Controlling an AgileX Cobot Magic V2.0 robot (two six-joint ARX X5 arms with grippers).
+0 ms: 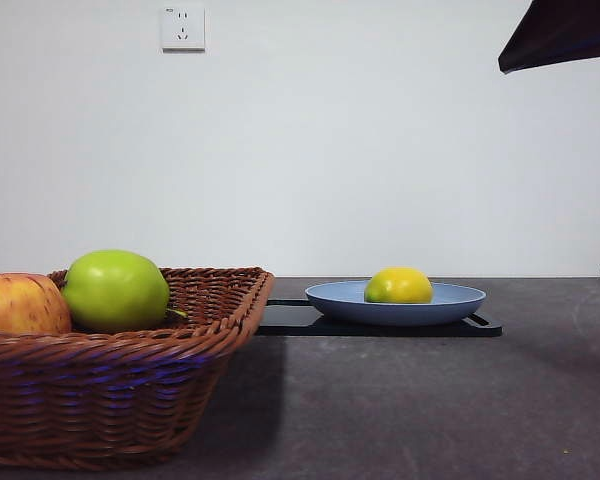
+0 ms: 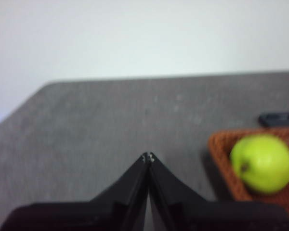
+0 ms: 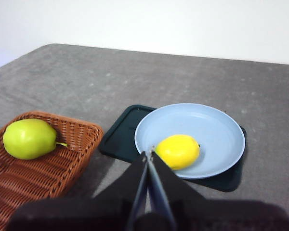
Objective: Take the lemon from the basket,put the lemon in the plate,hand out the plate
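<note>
Front view: the lemon [image 1: 398, 286] lay in the plate [image 1: 330, 296], right of the basket [image 1: 130, 360].

Left wrist view: the left gripper [image 2: 148, 157], jaws closed and empty, hung left of the basket, away from the plate.

Right wrist view: the right gripper [image 3: 149, 154], closed and empty, hovered over the plate's near rim, so the handover looked like its job.

lemon [image 1: 399, 286]: 1 | apples [image 1: 115, 290]: 2 | basket [image 1: 130, 380]: 1 | plate [image 1: 450, 305]: 1 | tray [image 1: 290, 320]: 1

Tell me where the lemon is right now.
The lemon lies in the blue plate on the black tray, right of the basket in the front view.
</note>
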